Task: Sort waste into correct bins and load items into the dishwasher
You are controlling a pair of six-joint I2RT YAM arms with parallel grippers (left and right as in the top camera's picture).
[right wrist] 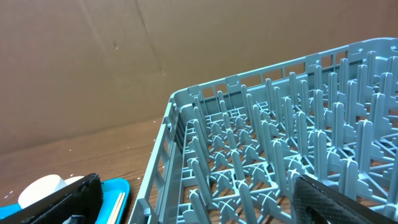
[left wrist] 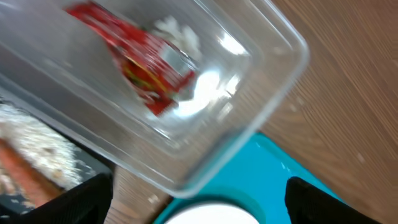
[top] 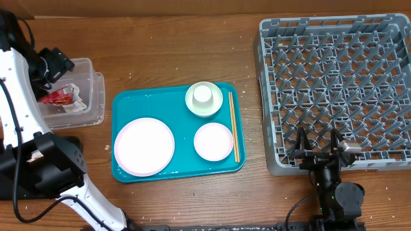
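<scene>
My left gripper [top: 54, 64] hangs open and empty over the clear tub [top: 90, 70]. Inside the tub lie the red snack wrapper [left wrist: 140, 62] and the crumpled white tissue [left wrist: 180, 34]. Beside the tub, beige food scraps [left wrist: 34, 146] and an orange stick [left wrist: 22, 174] lie in the black tray. On the teal serving tray [top: 180, 102] are a large plate [top: 144, 146], a small plate [top: 213, 141], a bowl holding the white cup [top: 204, 96], and the chopsticks [top: 234, 125]. My right gripper [top: 318, 146] stands open and empty at the near edge of the grey dish rack [top: 334, 77].
The dish rack [right wrist: 249, 143] fills the right side of the table, its upright pegs just ahead of my right fingers. The left arm's white links run down the left edge. A brown cardboard wall closes off the back. Bare wood lies between serving tray and rack.
</scene>
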